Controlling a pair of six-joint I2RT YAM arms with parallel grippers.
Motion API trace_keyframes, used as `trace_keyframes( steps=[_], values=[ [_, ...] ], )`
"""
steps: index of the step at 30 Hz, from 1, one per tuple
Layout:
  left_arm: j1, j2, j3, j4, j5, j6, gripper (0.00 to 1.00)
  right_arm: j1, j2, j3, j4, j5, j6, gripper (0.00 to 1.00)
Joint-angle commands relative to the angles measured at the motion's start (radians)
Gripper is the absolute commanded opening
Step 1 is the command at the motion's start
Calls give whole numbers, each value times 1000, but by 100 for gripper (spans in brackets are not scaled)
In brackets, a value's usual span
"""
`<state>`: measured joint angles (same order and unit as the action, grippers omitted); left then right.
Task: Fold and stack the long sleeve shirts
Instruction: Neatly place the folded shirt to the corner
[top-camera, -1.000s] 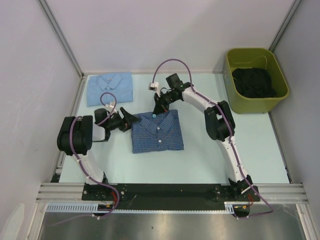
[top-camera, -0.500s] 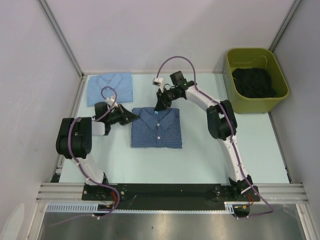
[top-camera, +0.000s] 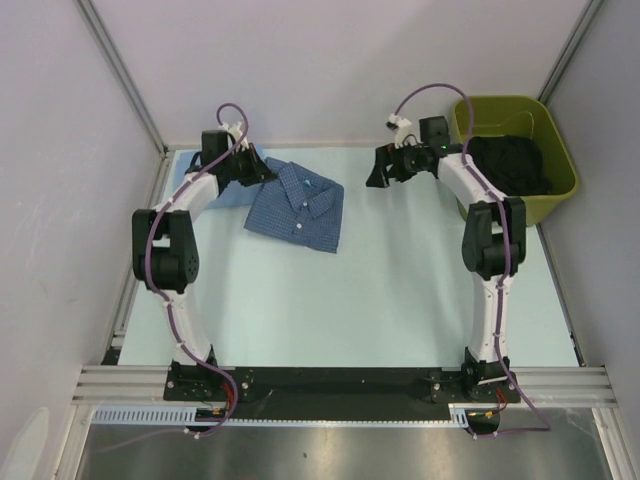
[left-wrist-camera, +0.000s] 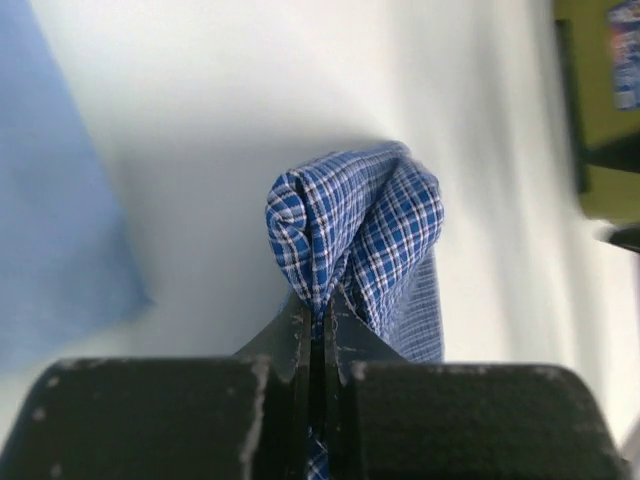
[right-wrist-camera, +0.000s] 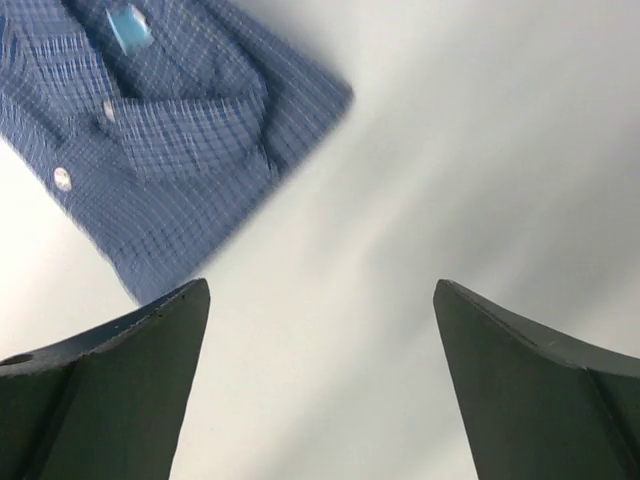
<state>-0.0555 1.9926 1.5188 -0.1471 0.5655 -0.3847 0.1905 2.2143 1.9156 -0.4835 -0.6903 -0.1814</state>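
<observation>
1. Jaws in the top view: the left gripper (top-camera: 250, 170), upper left, is pinched shut on a corner of the checked shirt (top-camera: 297, 205). The right gripper (top-camera: 378, 172), upper centre, is spread wide and holds nothing. The pale blue shirt (top-camera: 232, 197) lies just left, partly under the left arm. A green bin (top-camera: 560, 185) stands upper right, well apart.
2. Left wrist: the fingers clamp a bunched fold of check. A one-corner grip may skew the fold, so drag it low and squarely onto the pale shirt.
3. Right wrist: open fingers hang over bare table (right-wrist-camera: 450, 150), with the checked shirt blurred at upper left. Only the left arm crowds the stack.
</observation>
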Motion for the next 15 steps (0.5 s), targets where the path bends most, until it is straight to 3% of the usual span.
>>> trace_keyframes(
  steps=[1,7,15],
  values=[
    [16,104,292,-189,-139,139,0,-31,-148,-98,-1,61,0,99],
    [22,156,495,-213,-216,207,0,-42,-240,-230,-6,92,-38,100],
    [36,123,552,-244,-259,274,0,-42,-254,-256,11,100,-29,100]
  ],
)
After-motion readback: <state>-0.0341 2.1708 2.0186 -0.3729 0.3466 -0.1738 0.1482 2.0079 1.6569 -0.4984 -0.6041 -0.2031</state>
